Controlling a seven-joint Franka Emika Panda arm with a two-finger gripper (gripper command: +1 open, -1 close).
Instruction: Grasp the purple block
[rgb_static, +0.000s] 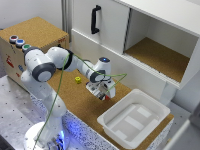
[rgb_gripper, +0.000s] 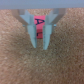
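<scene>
Although the task calls it purple, the small lettered cube-shaped block reads pink-magenta in the wrist view, seen at my pincer fingers, with the cork-topped bench below. Blur leaves contact between my pincer and its side faces uncertain. I judge it light, rigid and easy to hold by opposite flat faces. The exterior view shows part of the block, a yellow piece and white plastic tray.
</scene>
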